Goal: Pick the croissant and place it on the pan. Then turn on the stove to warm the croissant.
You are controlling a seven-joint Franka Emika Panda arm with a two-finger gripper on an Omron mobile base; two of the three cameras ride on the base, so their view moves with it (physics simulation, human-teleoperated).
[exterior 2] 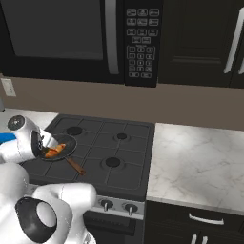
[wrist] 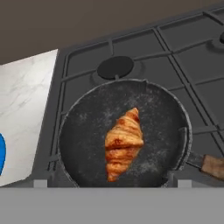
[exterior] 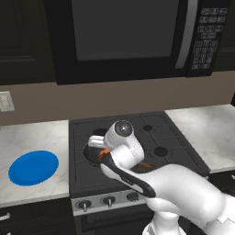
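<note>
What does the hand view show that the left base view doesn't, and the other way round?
Hand view: the whole small golden-orange ridged croissant lying inside the round dark grey frying pan, apart from its rim, with a burner beyond the pan. Left base view: the black microwave above, the silver strip of round knobs, and the white arm covering most of the pan. Both share the black gas stove, the flat round blue plate on the marble counter beside it, and the pan's brown wooden handle.
</note>
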